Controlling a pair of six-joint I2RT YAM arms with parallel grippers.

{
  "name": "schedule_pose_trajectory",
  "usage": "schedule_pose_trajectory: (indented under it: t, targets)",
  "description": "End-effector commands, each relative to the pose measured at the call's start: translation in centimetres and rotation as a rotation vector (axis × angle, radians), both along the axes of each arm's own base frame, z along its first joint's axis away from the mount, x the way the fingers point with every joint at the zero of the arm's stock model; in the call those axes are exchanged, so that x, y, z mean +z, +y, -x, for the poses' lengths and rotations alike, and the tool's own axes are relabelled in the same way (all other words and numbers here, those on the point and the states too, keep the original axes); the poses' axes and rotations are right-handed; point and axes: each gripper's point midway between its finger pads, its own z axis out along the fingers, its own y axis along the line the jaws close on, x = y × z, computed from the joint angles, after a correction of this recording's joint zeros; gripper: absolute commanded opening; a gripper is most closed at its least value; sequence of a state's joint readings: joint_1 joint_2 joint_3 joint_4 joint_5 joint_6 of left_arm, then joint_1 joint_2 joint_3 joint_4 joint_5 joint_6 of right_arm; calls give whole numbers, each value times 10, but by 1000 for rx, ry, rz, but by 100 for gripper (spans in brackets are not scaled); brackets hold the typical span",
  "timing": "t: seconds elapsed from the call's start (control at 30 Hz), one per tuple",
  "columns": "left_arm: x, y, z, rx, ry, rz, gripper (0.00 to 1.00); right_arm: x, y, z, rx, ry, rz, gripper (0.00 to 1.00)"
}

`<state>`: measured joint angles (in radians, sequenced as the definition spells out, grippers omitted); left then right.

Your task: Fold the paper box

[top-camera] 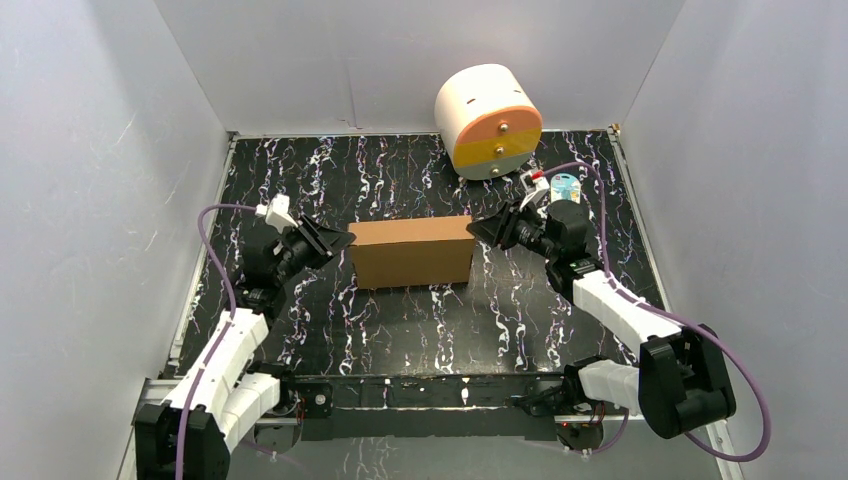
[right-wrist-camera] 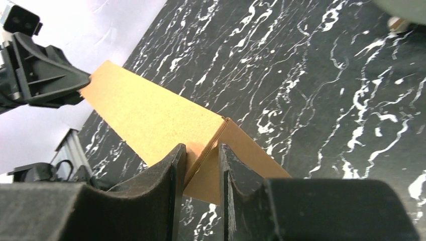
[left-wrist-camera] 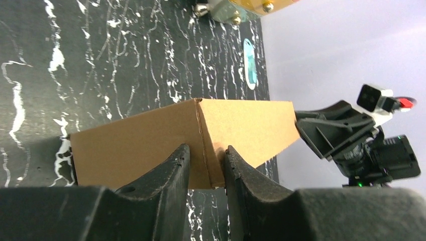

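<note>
The jaws cover part of the paper box (left-wrist-camera: 135, 150).

- Your paper box (top-camera: 412, 252) — plain brown cardboard, matt, faintly fibrous.
- Your table (top-camera: 400, 170): black with white veining (a marble look), slightly glossy.
- Fingers (left-wrist-camera: 168, 173) of your left gripper (left-wrist-camera: 207, 148) — matt black, finely grainy.

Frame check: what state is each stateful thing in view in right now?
paper box: folded into a closed block, one end at each tool.
left tool: jaws narrow, straddling the box's end edge; grip unclear.
right tool: jaws narrow, straddling the opposite end edge; grip unclear.
white cylinder: on its side at the back, untouched.
</note>
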<state>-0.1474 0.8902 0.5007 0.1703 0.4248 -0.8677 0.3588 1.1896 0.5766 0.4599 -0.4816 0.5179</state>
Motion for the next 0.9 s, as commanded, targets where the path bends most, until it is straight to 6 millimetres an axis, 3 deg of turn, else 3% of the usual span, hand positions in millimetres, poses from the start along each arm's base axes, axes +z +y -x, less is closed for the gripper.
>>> schedule_pose_trajectory:
  t: [0.0,0.1,0.2,0.33,0.47,0.87]
  targets:
    - [-85,-32,71,-209,368,35,0,-84,-24,20,-3,220,229,32]
    - [-87,-41,77,-228,354,6,0,-81,-25,19,5,200,221,33]
    - [-98,-35,82,-183,383,-18,15,-83,-26,22,7,206,211,33]
    - [-87,-28,71,-109,332,-16,22,-83,-26,23,13,211,195,34]
    - [-84,-26,70,-101,349,55,22,-80,-30,22,11,206,182,34]
    - [-146,-12,106,-55,582,35,5,-80,-29,22,46,224,166,36]
